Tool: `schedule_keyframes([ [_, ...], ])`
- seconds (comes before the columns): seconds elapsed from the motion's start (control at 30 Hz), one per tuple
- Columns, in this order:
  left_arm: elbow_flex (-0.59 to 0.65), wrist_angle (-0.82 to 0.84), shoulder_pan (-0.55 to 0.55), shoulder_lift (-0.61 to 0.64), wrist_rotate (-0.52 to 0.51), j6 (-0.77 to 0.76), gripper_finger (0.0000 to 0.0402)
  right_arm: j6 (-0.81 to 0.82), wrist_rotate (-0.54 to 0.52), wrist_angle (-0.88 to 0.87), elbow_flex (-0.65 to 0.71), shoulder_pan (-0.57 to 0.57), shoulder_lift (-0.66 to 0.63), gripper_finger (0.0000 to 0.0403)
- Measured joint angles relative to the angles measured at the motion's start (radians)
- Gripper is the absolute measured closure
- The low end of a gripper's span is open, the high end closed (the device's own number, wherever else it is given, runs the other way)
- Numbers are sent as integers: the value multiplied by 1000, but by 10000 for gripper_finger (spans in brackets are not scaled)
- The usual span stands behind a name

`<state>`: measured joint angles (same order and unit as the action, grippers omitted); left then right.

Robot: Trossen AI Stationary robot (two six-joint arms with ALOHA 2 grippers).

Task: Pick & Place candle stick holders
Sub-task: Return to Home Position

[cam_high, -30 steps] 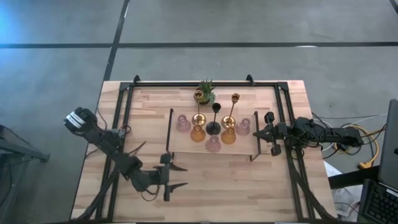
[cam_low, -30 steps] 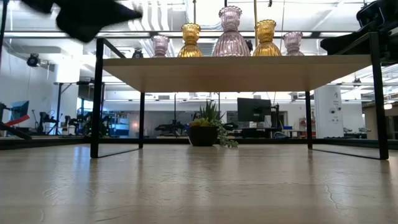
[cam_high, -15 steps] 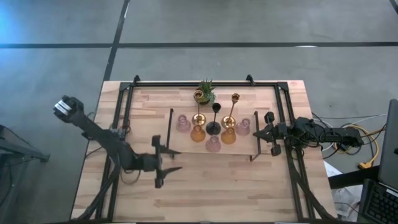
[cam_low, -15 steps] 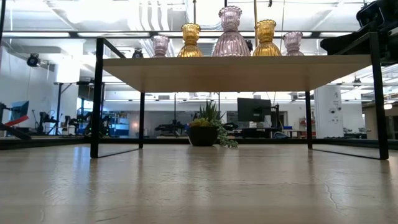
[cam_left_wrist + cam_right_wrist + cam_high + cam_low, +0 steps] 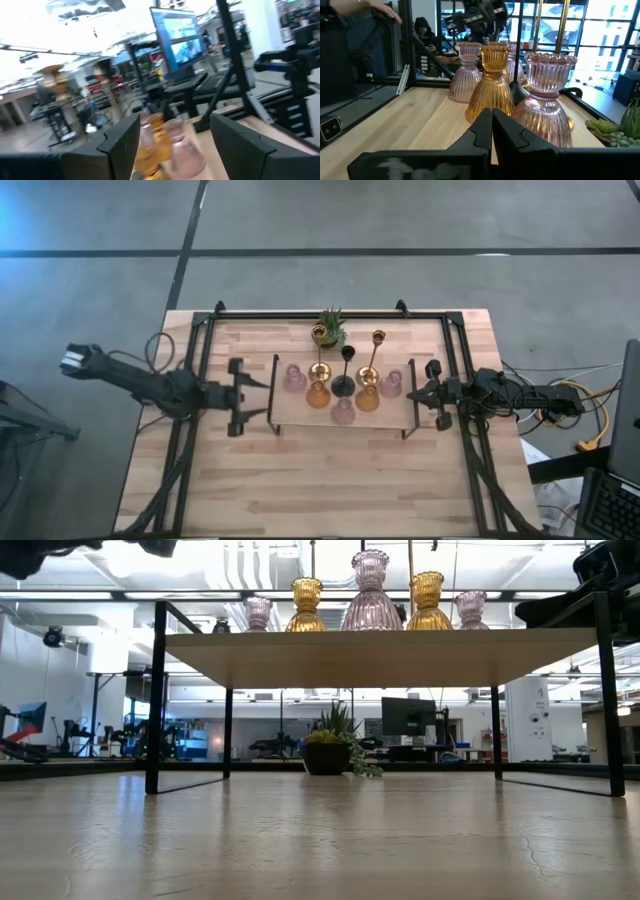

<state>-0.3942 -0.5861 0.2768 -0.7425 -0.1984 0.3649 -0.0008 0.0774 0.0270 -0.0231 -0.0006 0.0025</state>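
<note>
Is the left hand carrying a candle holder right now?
No: in the high view the left hand is open and empty beside the shelf, where the candle holders stand.

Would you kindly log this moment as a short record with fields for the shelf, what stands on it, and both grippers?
shelf: wooden shelf on black legs, standing on the table
on shelf: three pink glass holders, two amber glass holders, two tall gold holders, one tall black holder
plant: potted plant on the table behind the shelf
left gripper: open, empty, off the shelf's left end
right gripper: shut, empty, at the shelf's right end
</note>
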Motion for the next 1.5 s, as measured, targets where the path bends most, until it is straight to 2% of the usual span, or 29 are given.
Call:
schedule_keyframes([
  [0.2,64,206,-46,217,4,19,156,0,0,0,0,0,0,394],
  [0.4,75,365,-52,329,10,46,156,0,0,0,0,0,0,394],
  [0.7,218,340,-109,467,117,23,156,0,0,0,0,0,0,394],
  [1.03,380,314,-138,624,137,-34,156,0,0,0,0,0,0,394],
  [1.37,385,484,-141,741,136,-77,156,0,0,0,0,0,0,394],
  [1.5,386,520,-144,743,136,-115,156,0,0,0,0,0,0,394],
])
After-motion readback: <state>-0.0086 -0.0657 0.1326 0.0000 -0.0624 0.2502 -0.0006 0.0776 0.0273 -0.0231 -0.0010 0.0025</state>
